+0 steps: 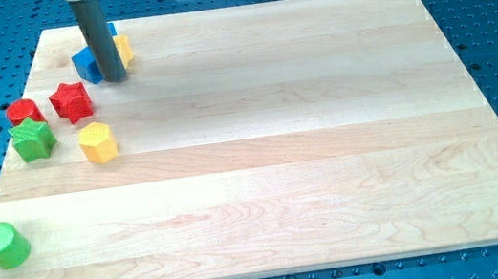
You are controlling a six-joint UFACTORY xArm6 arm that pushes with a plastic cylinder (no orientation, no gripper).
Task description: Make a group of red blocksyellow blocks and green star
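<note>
Pale wood makes up the board, which lies on a blue perforated table. My tip is down near the board's top-left corner; it is a plain rod with no jaws to open or close, so it grips nothing. It stands between a blue block just to its left and a yellow block just to its right and slightly behind, both partly hidden by the rod; whether the tip touches either I cannot tell.

Below the tip, along the left edge, sits a loose cluster: a red star, a red block of rounded shape to its left, the green star just under that red block and seemingly touching it, and a yellow hexagonal block to the right of the green star. A green cylinder stands alone near the bottom-left corner, well apart from the others.
</note>
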